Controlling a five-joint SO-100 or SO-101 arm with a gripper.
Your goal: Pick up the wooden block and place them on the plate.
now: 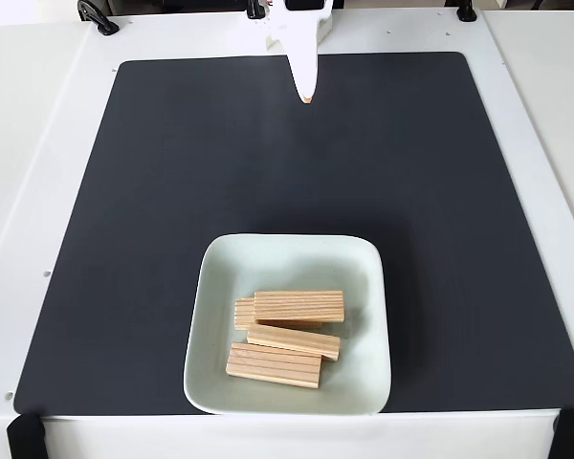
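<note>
1. My tool (307,96) hangs at the top edge of the fixed view, white fingers drawn to one point, closed, holding nothing.
2. Four wooden blocks lie in the plate (215,316): top block (299,305) resting over another (243,313), a third (294,341), the nearest (274,364).
3. The plate sits near the black mat's (172,172) front edge, well apart from my tool.
4. Bare mat lies between; white surface (38,143) borders it.

A big dark mat (268,191) lies on the white table (38,143). Two black straps (24,435) sit at the table's near corners, just past the mat. Black clamps (98,17) sit at the table's far edge.
</note>
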